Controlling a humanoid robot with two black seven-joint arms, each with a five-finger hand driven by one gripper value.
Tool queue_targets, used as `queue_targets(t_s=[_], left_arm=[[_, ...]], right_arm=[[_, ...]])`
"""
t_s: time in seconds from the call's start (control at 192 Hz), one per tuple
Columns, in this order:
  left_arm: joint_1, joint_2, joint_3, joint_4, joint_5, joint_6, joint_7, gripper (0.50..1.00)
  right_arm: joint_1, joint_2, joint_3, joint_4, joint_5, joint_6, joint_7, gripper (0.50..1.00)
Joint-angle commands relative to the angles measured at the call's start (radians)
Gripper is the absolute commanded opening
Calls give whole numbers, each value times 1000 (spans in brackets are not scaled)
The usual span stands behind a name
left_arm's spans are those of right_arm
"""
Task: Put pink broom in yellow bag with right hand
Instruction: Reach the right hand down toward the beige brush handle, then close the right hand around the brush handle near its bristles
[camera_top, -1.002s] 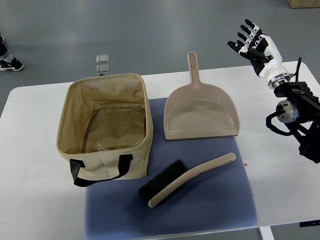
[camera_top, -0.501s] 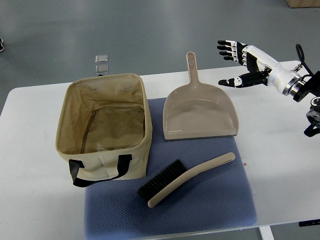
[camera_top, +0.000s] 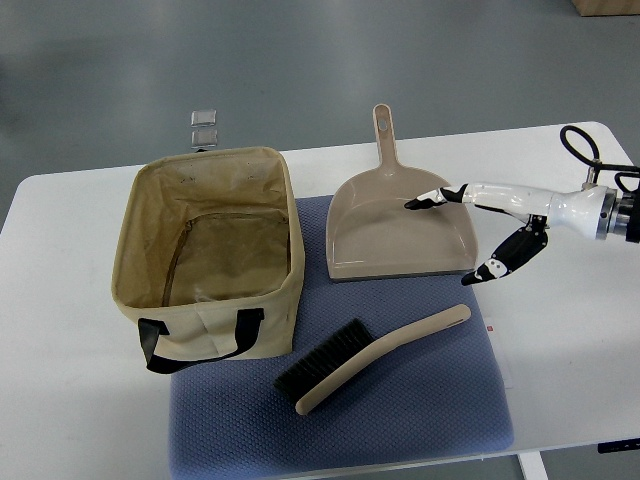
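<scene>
I see right hand (camera_top: 500, 222) over dustpan's (camera_top: 400, 228) right edge, fingers (camera_top: 428, 199) spread wide, holding nothing. Pink broom (camera_top: 375, 357) lies diagonal on blue mat (camera_top: 440, 410), below hand, apart from it. Yellow bag (camera_top: 210, 255) stands open at left, on mat's corner.

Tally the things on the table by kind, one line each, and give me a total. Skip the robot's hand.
Fabric bag: 1
Dustpan: 1
Hand broom: 1
Blue mat: 1
Total: 4
</scene>
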Motion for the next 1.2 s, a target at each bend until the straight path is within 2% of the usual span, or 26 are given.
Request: queue_targets(t_s=[0.0,0.198,0.287,0.485,0.819,1.195], left_arm=[[0,0,0,0,0,0,0,1000],[0,0,0,0,0,0,0,1000],[0,0,0,0,0,0,0,1000],[0,0,0,0,0,0,0,1000],[0,0,0,0,0,0,0,1000],[0,0,0,0,0,0,0,1000]], right_arm=[[-7,-1,-47,16,-24,0,-1,928],[-40,62,-81,20,-109,-28,-23,928],[-77,110,-81,7,-153,-88,-46,928],[-123,173,-78,-41,-212,-183,-49,924],[-182,219,-79,-64,-281,-236,-52,899],[-191,246,-78,-113,-319,-285,-52,795]])
